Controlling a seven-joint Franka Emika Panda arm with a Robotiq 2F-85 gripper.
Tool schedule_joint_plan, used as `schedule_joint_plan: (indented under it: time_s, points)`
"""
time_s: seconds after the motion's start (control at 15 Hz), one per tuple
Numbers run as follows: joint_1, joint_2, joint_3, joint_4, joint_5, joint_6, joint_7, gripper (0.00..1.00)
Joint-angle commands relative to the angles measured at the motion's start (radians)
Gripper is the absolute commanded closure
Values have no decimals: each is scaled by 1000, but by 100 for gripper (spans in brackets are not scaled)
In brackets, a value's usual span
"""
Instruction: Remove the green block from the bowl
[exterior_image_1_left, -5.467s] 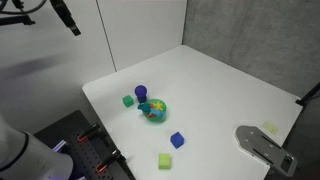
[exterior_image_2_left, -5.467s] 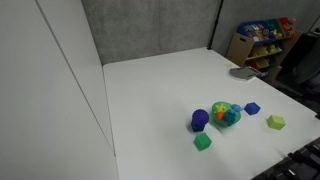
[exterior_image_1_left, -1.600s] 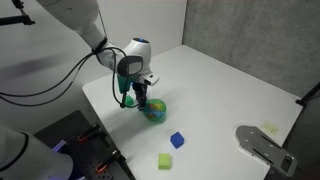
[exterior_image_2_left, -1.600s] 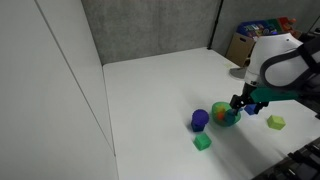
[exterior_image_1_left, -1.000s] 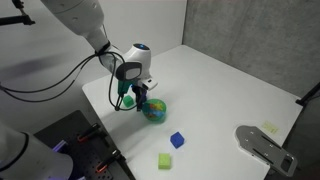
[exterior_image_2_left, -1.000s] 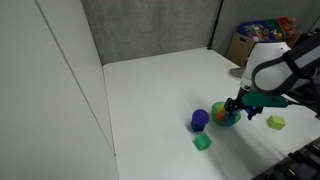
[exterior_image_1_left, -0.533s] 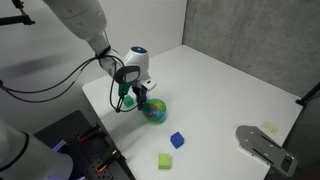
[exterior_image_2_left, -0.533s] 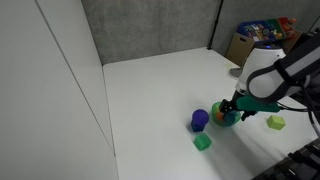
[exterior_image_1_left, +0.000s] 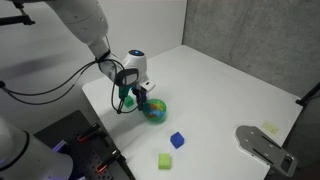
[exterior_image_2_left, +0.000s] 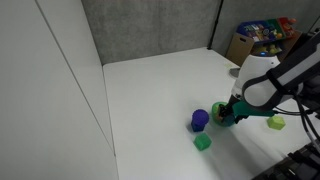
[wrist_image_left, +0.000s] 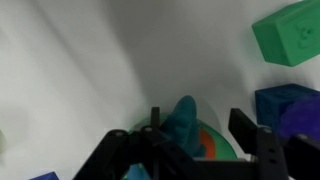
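Tool apart astride green block; if rim is pinched, bowl could be dragged into purple ball at 3 o'clock.

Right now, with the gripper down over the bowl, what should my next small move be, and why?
Probably close the gripper. In the wrist view its jaws stand open on either side of the green block, which sticks up out of the bowl, and a gap shows beside the block, so nothing is gripped yet. Lifting now would likely leave it behind.
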Motion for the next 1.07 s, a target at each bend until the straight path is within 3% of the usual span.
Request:
schedule_joint_plan:
  time_s: [0.0, 0.27, 0.33, 0.53, 1.0]
  points:
    - [29, -11, -34, 5, -14, -2, 16, 58]
    - [23, -66, -48, -20, -12, -26, 4, 89]
    - [14, -86, -43, -26, -6, -36, -6, 92]
    - [-9, -148, -28, -38, 9, -75, -21, 97]
    - [-75, -259, -54, 12, -27, -217, -1, 95]
